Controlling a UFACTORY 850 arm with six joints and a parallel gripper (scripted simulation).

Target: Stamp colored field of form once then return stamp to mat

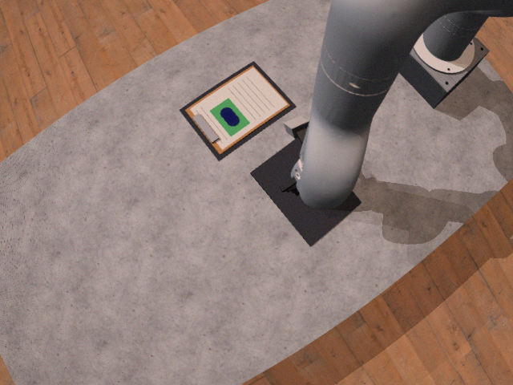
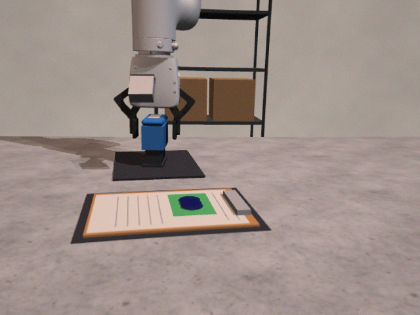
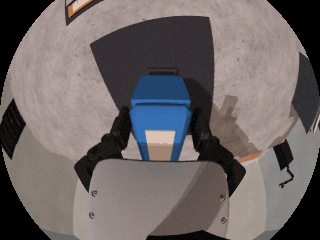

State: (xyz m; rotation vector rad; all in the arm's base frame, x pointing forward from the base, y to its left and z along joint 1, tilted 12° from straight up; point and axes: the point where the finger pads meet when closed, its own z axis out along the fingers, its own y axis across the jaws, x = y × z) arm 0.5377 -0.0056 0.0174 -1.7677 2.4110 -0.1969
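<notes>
While stamp (image 2: 154, 135) stands on mat (image 2: 183, 167) | gripper (image 2: 154, 130) wide open, holding nothing

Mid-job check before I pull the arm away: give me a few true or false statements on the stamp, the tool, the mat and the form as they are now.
1. The stamp stands upright on the mat. True.
2. The tool is clamped on the stamp. False: its fingers stand open, clear of the stamp's sides.
3. The green field on the form bears a dark blue mark. True.
4. The mark spills past the field onto the ruled lines. False: it lies inside the green.
5. The stamp rests on the form. False: it is on the mat, apart from the form.
</notes>
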